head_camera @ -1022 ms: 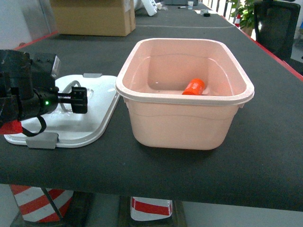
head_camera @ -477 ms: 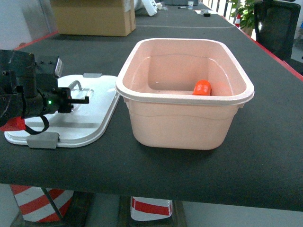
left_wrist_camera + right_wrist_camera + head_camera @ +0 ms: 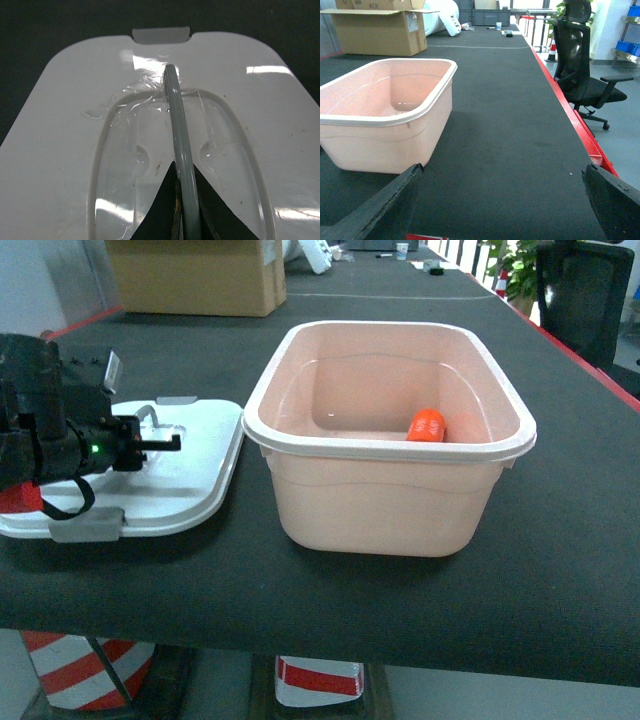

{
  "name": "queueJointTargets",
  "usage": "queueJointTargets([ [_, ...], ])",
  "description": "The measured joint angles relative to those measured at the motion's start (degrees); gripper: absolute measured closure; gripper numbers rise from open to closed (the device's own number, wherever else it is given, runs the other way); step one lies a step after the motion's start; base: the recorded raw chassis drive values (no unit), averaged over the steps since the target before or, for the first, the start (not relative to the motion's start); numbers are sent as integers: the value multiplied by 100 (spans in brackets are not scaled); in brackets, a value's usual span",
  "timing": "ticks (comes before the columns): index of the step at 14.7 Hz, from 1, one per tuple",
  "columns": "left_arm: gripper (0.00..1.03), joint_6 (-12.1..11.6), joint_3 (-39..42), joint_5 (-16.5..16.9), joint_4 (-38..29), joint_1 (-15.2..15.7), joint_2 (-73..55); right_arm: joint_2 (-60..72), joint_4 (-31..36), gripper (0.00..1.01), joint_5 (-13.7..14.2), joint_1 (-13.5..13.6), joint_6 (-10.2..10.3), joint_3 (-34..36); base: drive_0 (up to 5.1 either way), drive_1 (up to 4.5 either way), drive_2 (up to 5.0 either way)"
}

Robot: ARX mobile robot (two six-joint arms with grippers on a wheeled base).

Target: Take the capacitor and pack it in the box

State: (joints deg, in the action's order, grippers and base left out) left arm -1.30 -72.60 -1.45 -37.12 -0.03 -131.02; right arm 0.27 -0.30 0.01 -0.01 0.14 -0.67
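Your capacitor [image 3: 427,425] already lies inside the box [image 3: 390,495], so packing looks done; your left gripper [image 3: 184,200] is clenched on the lid's handle [image 3: 176,117], lid [image 3: 175,480] beside the box; right gripper [image 3: 505,200] spread, idle.

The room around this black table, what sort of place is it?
Probably a workshop or warehouse-like lab: an open cardboard carton, an office chair beside the long table, and blue bins on shelving.
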Motion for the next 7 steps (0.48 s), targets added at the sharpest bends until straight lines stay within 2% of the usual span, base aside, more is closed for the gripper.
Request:
queueJointTargets([
  [3,101,109,133,-365,129,-26,603,0,-2,3,0,0,0,0,0,0,0],
  [5,101,107,162,-992,444,-153,1475,0,0,3,0,0,0,0,0,0,0],
  [7,101,151,162,-1606,876,-540,2251,0,0,3,0,0,0,0,0,0,0],
])
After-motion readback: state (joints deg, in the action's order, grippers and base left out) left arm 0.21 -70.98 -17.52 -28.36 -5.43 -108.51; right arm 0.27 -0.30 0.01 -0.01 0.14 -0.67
